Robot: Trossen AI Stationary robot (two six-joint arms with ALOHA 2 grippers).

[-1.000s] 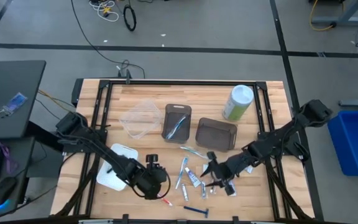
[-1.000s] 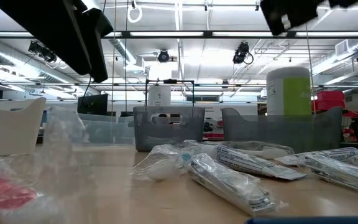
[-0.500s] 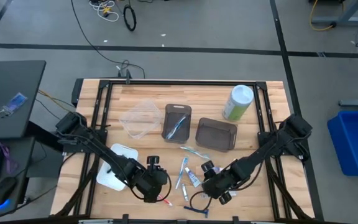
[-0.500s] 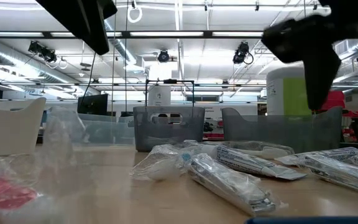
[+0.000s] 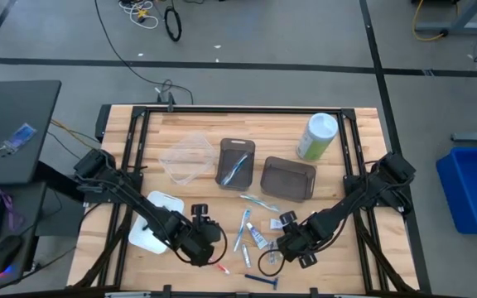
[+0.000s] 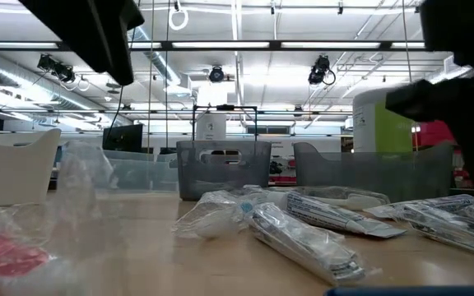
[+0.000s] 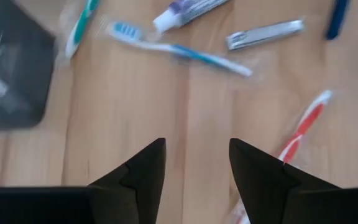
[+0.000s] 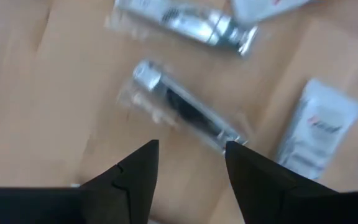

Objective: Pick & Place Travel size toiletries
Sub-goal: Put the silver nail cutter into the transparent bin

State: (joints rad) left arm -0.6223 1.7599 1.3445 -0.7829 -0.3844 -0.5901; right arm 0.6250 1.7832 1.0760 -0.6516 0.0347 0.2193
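The toiletries lie scattered on the wood near the table's near edge (image 5: 251, 233): wrapped tubes, toothbrushes, silvery packets and a blue razor (image 5: 262, 281). My right gripper (image 5: 281, 242) is open, low over a clear-wrapped silvery-and-black item (image 8: 185, 109) that lies flat beyond its fingertips (image 8: 191, 152). My left gripper (image 5: 209, 236) is open too (image 7: 196, 149), over bare wood. A red-and-white toothbrush (image 7: 303, 127) lies beside it and a blue toothbrush (image 7: 179, 50) farther off. In the low view the wrapped items (image 6: 303, 234) lie in front of the bins.
Two dark bins (image 5: 236, 162) (image 5: 288, 178) stand mid-table, one holding a toothbrush. A green canister with a white lid (image 5: 317, 136) is at the far right, a clear tub (image 5: 187, 157) left of the bins, and a white tray (image 5: 157, 219) under the left arm.
My right arm has come down toward the table, bringing its open gripper lower over the toiletries and a little toward the near edge. In the low view it has dropped from the top edge down to the right side. The toiletries have not moved.
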